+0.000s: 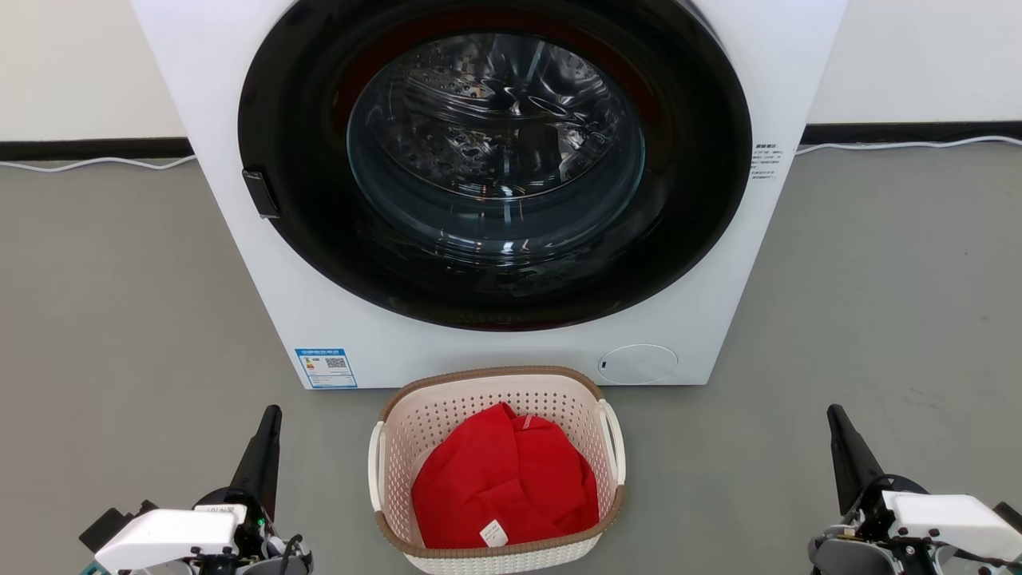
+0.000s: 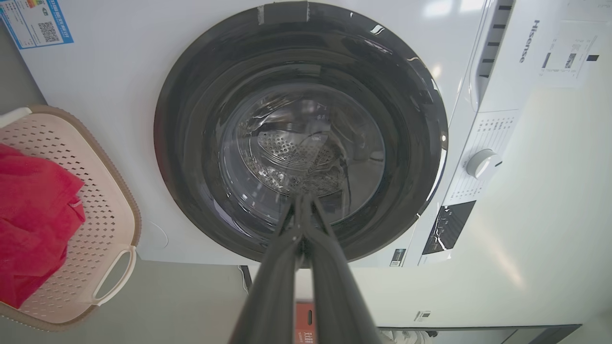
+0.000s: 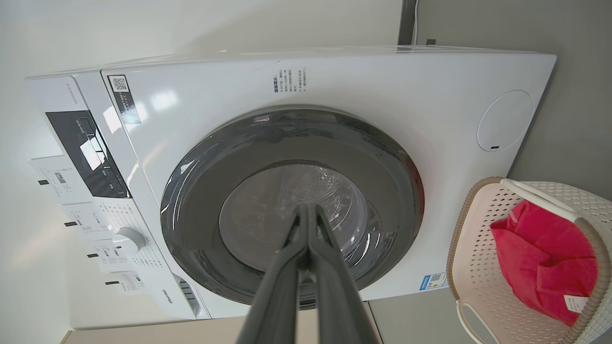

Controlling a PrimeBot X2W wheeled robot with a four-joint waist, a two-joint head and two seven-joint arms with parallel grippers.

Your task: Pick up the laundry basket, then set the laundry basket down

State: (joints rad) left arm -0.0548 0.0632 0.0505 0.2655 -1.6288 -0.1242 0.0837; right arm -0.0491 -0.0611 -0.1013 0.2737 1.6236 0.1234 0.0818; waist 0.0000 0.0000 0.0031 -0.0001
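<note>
Laundry basket (image 1: 447,411) on floor (image 1: 120,319), centre, just near side of washer (image 1: 335,319), red cloth (image 1: 503,479) inside. Likely light, with stiff plastic that may flex. Best hold: side handles (image 1: 375,463). Left gripper (image 1: 270,419) and right gripper (image 1: 838,423) clenched, empty, flanking well apart.

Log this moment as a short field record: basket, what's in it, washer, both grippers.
laundry basket: on the grey floor, just before the washer, untouched
contents: red cloth with a white tag
washer: white front-loader, door shut, drum looks empty
left gripper: shut, empty, left of the basket, apart from it
right gripper: shut, empty, right of the basket, apart from it
task stage: pick-up not yet begun
</note>
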